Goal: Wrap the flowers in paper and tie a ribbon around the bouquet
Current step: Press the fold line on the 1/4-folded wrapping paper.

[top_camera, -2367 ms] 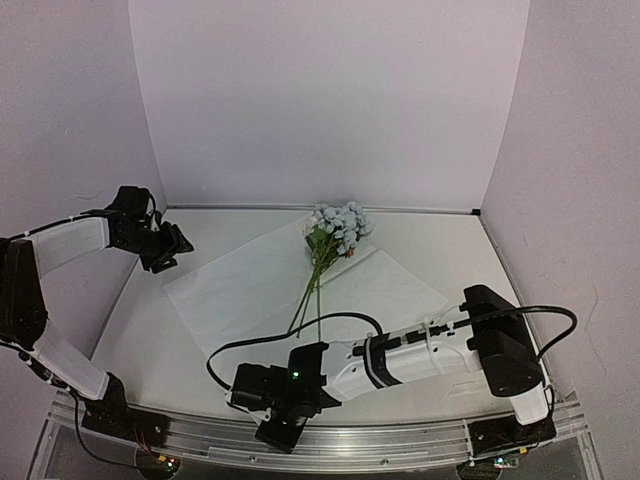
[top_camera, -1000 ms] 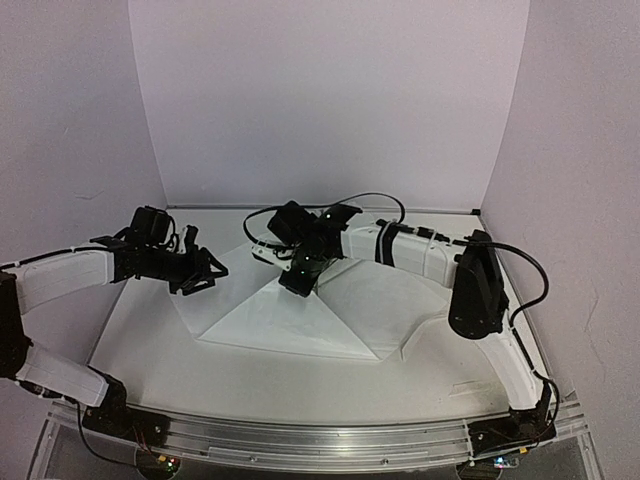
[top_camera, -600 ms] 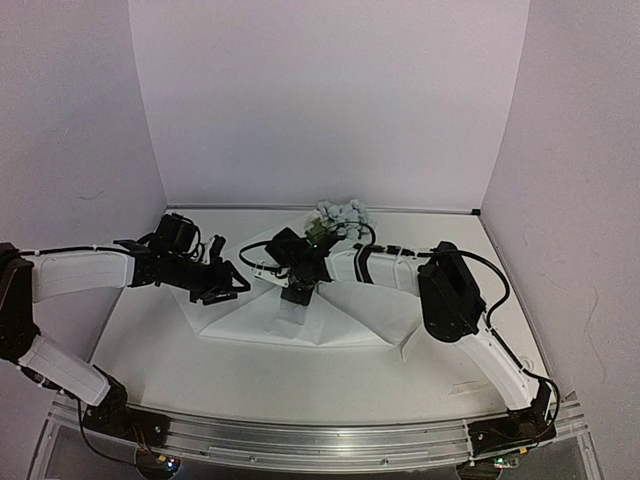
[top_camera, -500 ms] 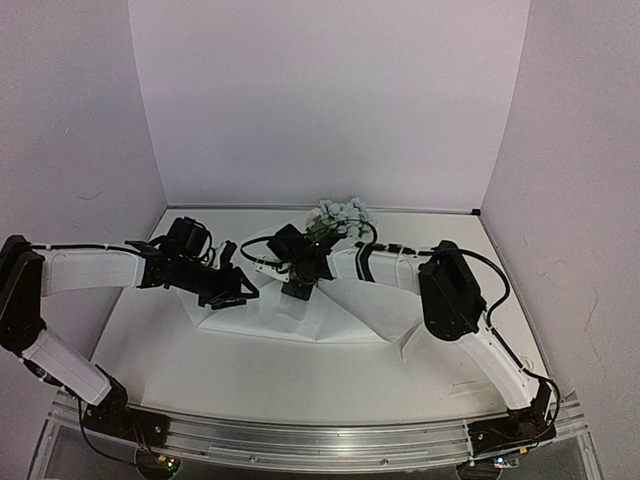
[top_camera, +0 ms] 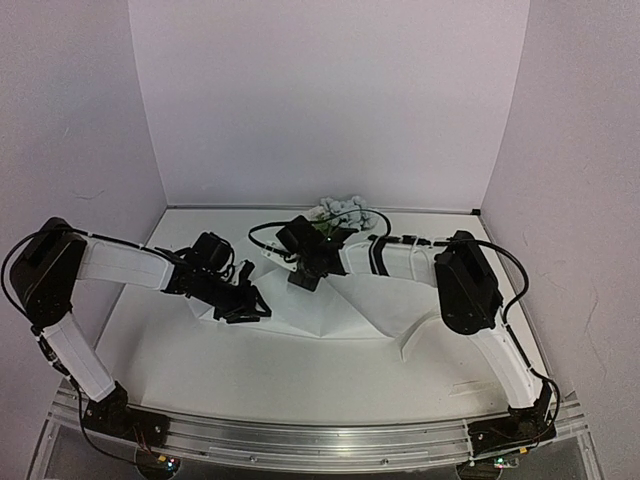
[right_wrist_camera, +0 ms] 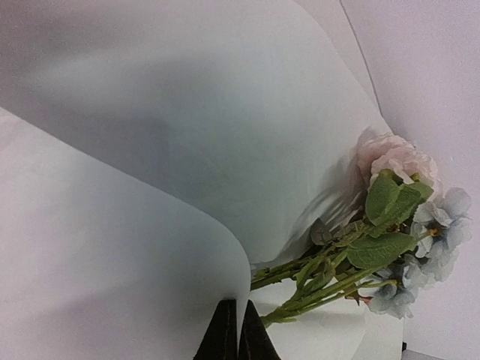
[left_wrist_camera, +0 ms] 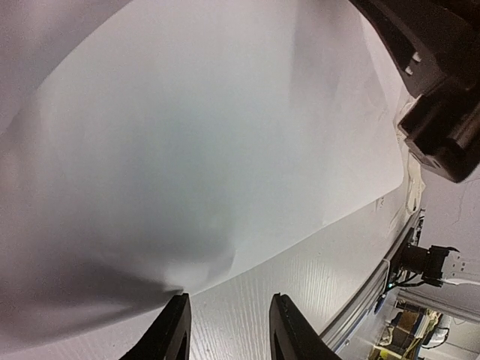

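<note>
Swinging in from the left over the last second, the left pincer (top_camera: 252,308) (left_wrist_camera: 229,334) now sits low at the left near edge of the paper (top_camera: 335,312) (left_wrist_camera: 225,150) (right_wrist_camera: 150,112), its jaws part open with only bare bench (top_camera: 300,385) (left_wrist_camera: 307,285) between them (one tip just touches a crease in the sheet). Mid-bench the sheet lies folded into a flap, and the right pincer (top_camera: 303,280) (right_wrist_camera: 238,334) is shut tight on that flap's curled edge. Just beside it lie the flowers (top_camera: 338,209) (right_wrist_camera: 397,225), stems under the fold, blooms poking out at the sheet's far edge.
</note>
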Robot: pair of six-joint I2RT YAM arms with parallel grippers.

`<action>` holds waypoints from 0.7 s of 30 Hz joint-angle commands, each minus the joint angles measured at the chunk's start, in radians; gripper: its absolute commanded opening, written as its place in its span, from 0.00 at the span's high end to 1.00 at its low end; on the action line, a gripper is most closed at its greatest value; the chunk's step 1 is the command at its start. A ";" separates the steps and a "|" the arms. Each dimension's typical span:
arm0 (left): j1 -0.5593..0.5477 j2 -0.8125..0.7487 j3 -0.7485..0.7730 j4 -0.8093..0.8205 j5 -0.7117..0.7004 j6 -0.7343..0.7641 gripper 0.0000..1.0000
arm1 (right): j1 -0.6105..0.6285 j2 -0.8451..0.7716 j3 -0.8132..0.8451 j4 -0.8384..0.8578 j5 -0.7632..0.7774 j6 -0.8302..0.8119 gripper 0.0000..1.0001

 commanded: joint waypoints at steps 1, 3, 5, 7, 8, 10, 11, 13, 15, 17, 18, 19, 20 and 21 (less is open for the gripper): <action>-0.004 0.035 0.061 0.065 -0.014 -0.005 0.63 | -0.002 -0.049 0.045 0.042 0.051 -0.014 1.00; -0.004 0.059 0.073 0.062 -0.022 -0.003 0.64 | -0.007 -0.039 0.060 0.045 0.050 -0.019 1.00; -0.005 0.082 0.083 0.057 -0.031 -0.005 0.65 | -0.015 -0.028 0.071 0.045 0.045 -0.018 1.00; -0.004 0.102 0.090 0.056 -0.043 -0.005 0.66 | -0.023 -0.020 0.075 0.045 0.050 -0.015 1.00; -0.004 0.112 0.092 0.056 -0.051 -0.008 0.66 | -0.027 -0.018 0.073 0.045 0.050 -0.012 1.00; -0.005 0.129 0.097 0.056 -0.066 -0.010 0.66 | -0.033 -0.014 0.071 0.045 0.051 -0.005 0.98; -0.004 0.142 0.100 0.056 -0.070 -0.011 0.67 | -0.036 -0.014 0.071 0.045 0.053 -0.002 0.97; -0.004 0.170 0.107 0.058 -0.079 -0.013 0.67 | -0.038 -0.017 0.071 0.045 0.053 0.004 0.94; -0.004 0.195 0.114 0.061 -0.082 -0.015 0.68 | -0.039 -0.030 0.068 0.039 0.054 0.017 0.85; -0.004 0.211 0.117 0.065 -0.084 -0.021 0.68 | -0.039 -0.063 0.056 0.003 0.048 0.067 0.63; -0.004 0.216 0.117 0.066 -0.085 -0.024 0.68 | -0.040 -0.091 0.042 -0.026 0.042 0.098 0.49; -0.004 0.221 0.116 0.066 -0.088 -0.029 0.68 | -0.041 -0.125 0.022 -0.055 0.032 0.141 0.37; -0.004 0.226 0.115 0.065 -0.092 -0.036 0.68 | -0.042 -0.162 0.002 -0.083 0.019 0.191 0.25; -0.004 0.228 0.114 0.061 -0.093 -0.043 0.69 | -0.045 -0.205 -0.027 -0.129 -0.006 0.248 0.18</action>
